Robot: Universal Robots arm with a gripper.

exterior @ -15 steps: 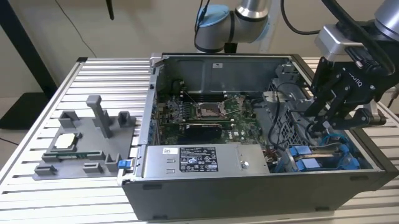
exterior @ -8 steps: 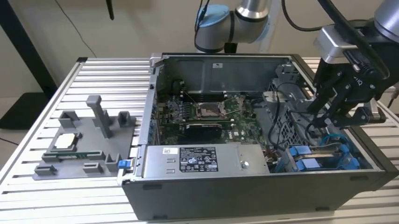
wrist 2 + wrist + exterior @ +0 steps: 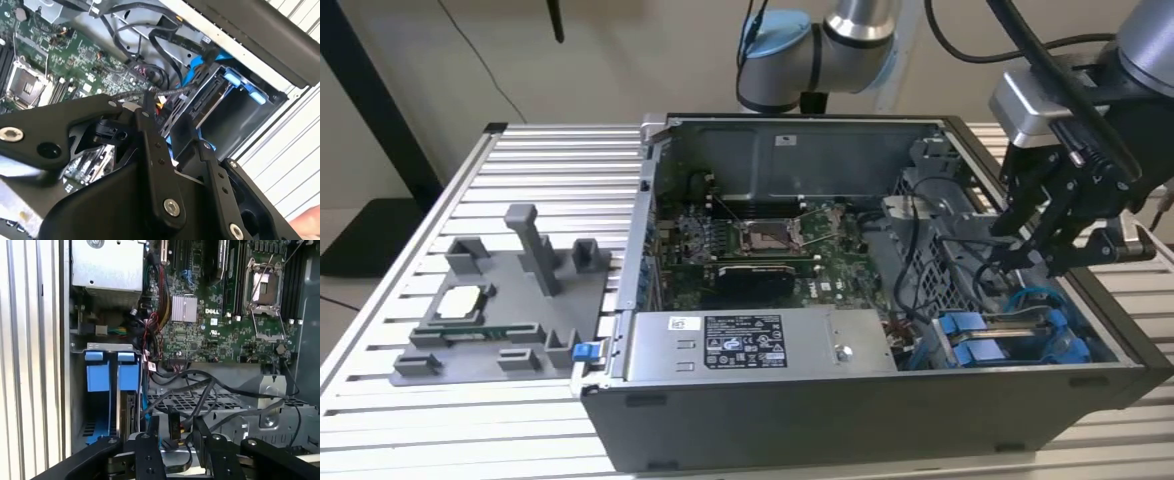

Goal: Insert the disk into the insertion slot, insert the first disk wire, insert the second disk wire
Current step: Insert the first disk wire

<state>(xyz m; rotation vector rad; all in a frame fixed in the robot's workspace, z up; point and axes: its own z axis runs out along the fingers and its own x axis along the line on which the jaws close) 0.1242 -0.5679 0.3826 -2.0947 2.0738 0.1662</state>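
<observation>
Exterior view: raised and set well back, looking down into the open computer case (image 3: 854, 420), with the gripper (image 3: 1047, 255) at the exterior view's right. First wrist view: close behind the jaws, facing past them onto the motherboard (image 3: 215, 325) and insertion slot (image 3: 112, 375). Second wrist view: closer, oblique, beside the jaws. All three share board and slot.

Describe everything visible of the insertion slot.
The insertion slot is a grey metal bay with bright blue plastic rails and tabs, set in the open computer case at the corner toward the exterior view's right, beside the labelled grey box. Black cables run close by it. The gripper hangs just above it.
</observation>
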